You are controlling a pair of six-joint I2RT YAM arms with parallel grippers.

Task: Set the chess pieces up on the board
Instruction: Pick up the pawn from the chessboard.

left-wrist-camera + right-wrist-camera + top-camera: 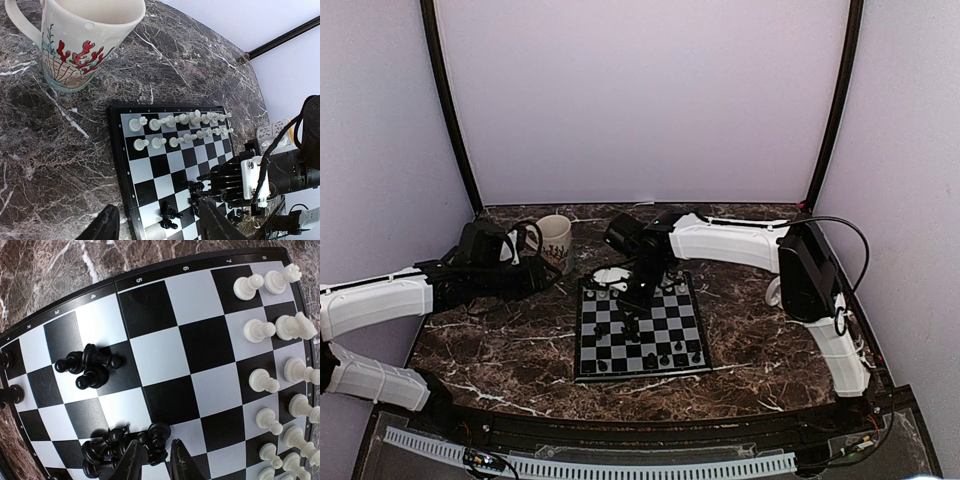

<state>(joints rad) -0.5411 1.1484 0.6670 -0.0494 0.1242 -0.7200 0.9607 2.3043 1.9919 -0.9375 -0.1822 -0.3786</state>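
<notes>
My right pincer [156,447] hangs narrowly parted over the black pieces [107,450] heaped on the board [167,400] — grasping 1 or none, I cannot tell. Closing here could snag 2 neighbours, toppling or scattering them.

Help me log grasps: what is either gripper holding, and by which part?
Left gripper open, empty. Right gripper nearly closed among fallen black pieces; hold cannot be told.
</notes>
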